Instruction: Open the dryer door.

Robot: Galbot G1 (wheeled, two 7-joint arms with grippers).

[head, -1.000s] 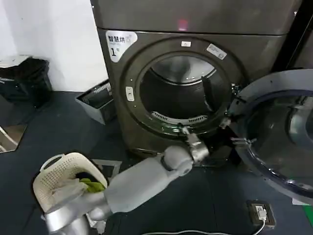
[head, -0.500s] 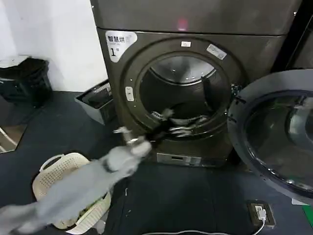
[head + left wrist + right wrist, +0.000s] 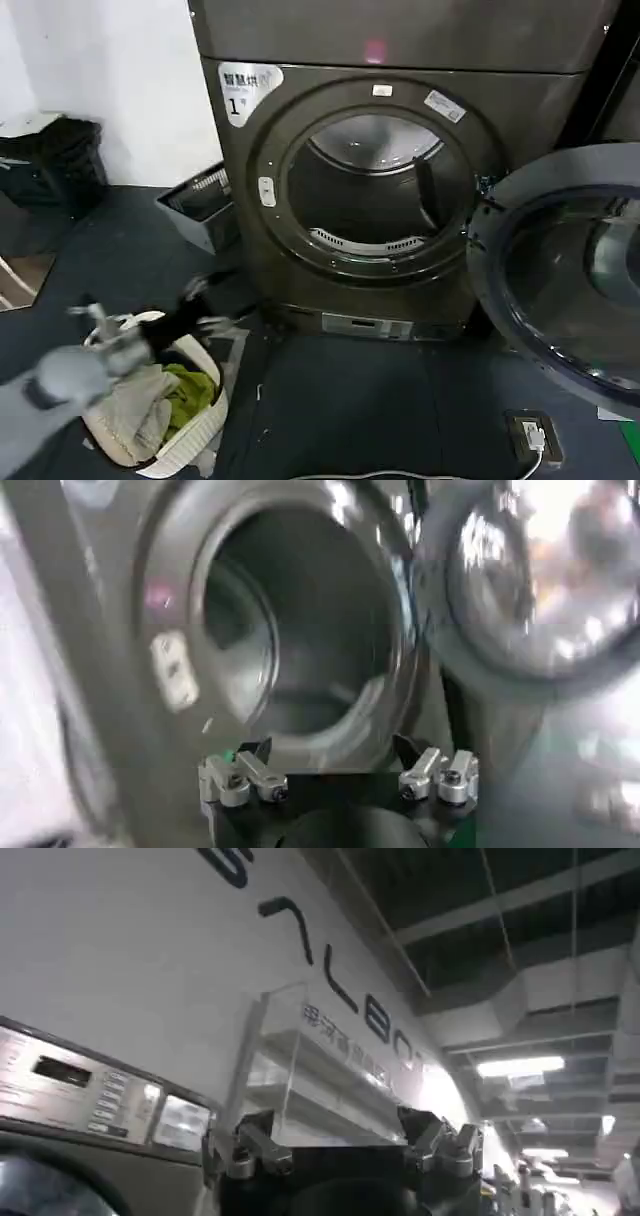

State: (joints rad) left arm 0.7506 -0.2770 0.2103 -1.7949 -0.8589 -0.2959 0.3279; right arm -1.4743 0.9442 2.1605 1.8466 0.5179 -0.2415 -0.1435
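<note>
The dryer (image 3: 250, 180), dark grey-bronze with a white "1" label, stands ahead with its round drum opening (image 3: 365, 190) uncovered. Its dryer door (image 3: 560, 290), a chrome ring around dark glass, hangs swung wide open to the right. My left gripper (image 3: 205, 305) is blurred at the lower left, above a laundry basket and well clear of the machine. In the left wrist view that gripper (image 3: 333, 750) is open and empty, facing the dryer (image 3: 130, 600) and the door (image 3: 530, 580). My right gripper (image 3: 335, 1120) is open and empty, pointing up at a wall and ceiling.
A cream laundry basket (image 3: 205, 425) with clothes sits on the dark floor at the lower left. A black bin (image 3: 50, 160) stands by the left wall, and a grey crate (image 3: 200, 205) leans beside the dryer. A power strip (image 3: 533, 435) and a cable lie at the lower right.
My left arm has drawn back from the lower rim of the drum opening, sweeping left and down to over the basket. The door has stayed wide open.
</note>
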